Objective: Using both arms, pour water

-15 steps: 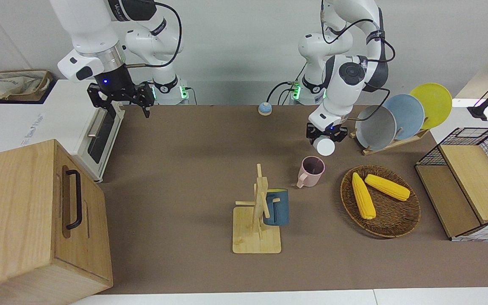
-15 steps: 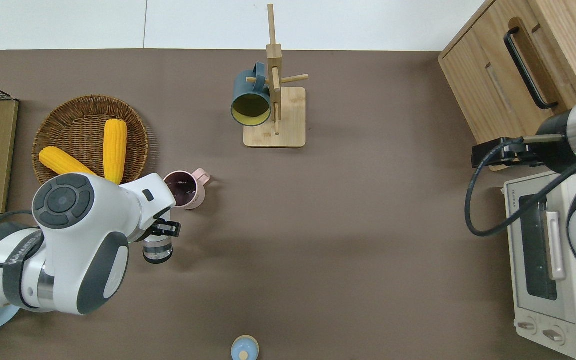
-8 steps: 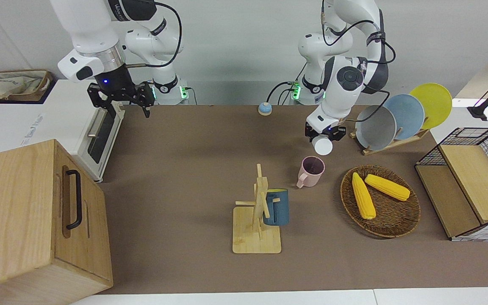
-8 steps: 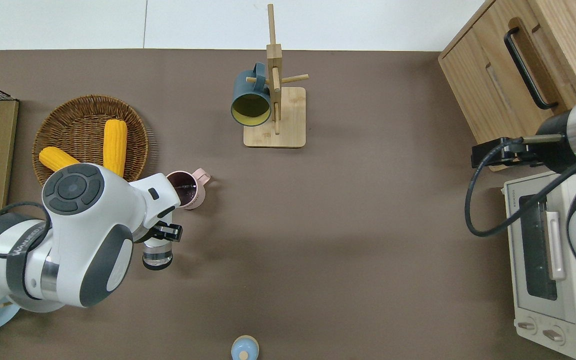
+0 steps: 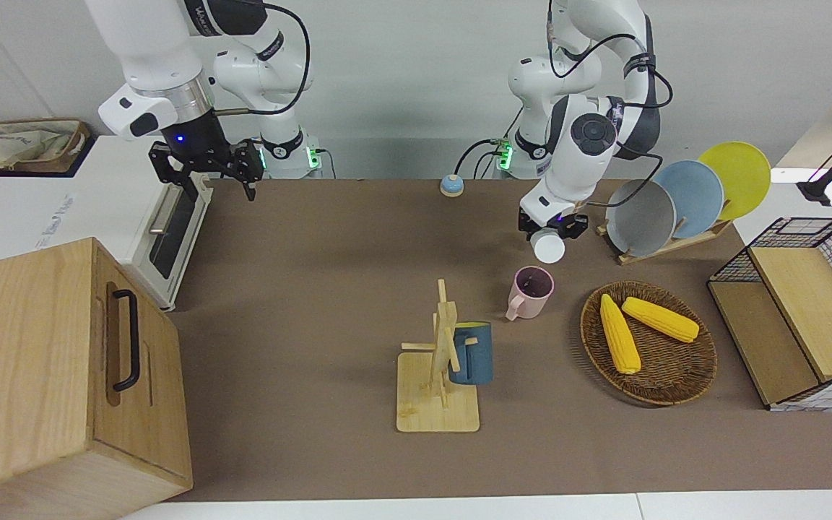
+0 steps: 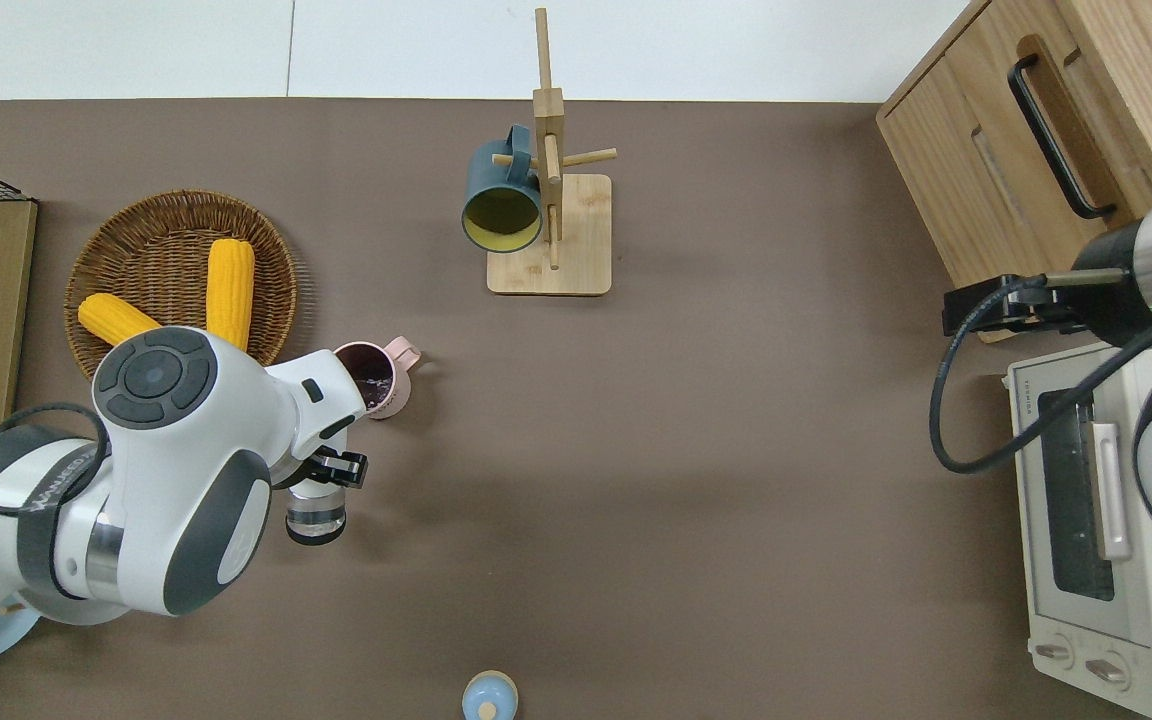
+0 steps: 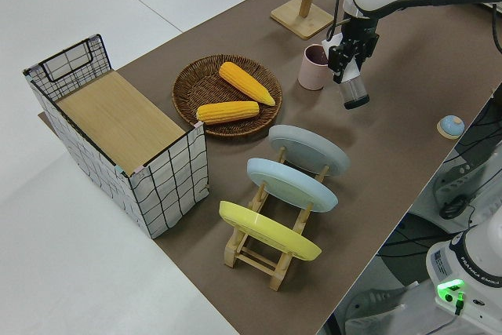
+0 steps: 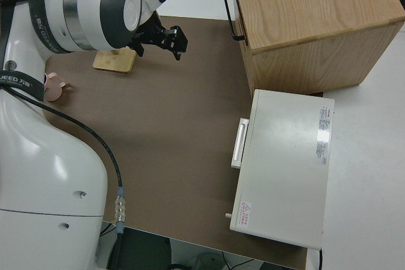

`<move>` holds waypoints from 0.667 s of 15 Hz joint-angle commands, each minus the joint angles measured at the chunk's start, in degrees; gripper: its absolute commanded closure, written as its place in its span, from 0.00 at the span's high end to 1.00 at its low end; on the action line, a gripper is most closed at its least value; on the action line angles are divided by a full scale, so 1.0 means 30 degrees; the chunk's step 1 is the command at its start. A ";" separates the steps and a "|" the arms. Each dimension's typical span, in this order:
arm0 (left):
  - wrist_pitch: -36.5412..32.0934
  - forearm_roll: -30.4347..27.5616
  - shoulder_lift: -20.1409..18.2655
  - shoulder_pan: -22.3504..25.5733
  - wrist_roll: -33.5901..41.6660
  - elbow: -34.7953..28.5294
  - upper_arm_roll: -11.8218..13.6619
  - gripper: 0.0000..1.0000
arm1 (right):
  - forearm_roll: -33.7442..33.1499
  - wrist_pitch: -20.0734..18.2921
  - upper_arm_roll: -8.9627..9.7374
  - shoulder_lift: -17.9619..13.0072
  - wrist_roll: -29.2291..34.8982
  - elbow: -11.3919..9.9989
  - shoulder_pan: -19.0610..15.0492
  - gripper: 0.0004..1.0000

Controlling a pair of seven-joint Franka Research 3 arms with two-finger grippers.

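My left gripper (image 5: 553, 225) (image 6: 331, 468) (image 7: 345, 56) is shut on a small white and clear container with a black end. It holds the container tilted above the brown table mat, over a spot just nearer to the robots than the pink mug (image 5: 531, 290) (image 6: 373, 378) (image 7: 315, 67). The mug stands upright beside the wicker basket, and its inside is dark. The container is apart from the mug. My right arm is parked, with its gripper (image 5: 206, 170) (image 6: 976, 310) (image 8: 166, 39) open and holding nothing.
A wooden mug tree (image 5: 439, 375) carries a blue mug (image 5: 471, 352). Toward the left arm's end are a wicker basket (image 5: 669, 383) with two corn cobs, a plate rack (image 7: 274, 194) and a wire crate (image 5: 806, 310). A toaster oven (image 6: 1096, 520) and a wooden cabinet (image 5: 48, 361) are at the right arm's end.
The left arm has barely moved with the container, still close to the pink mug. The right arm has not moved.
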 commanded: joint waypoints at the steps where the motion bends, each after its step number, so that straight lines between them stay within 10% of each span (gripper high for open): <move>1: -0.0739 0.0516 0.0132 -0.0181 -0.0398 0.0737 0.0091 0.00 | -0.0067 -0.0145 0.0142 -0.0085 -0.0219 0.0092 -0.0127 0.99; 10: -0.1030 0.0545 0.0132 -0.0152 -0.0457 0.0766 0.0091 0.00 | -0.0067 -0.0145 0.0113 -0.0085 -0.0220 0.0092 -0.0127 0.99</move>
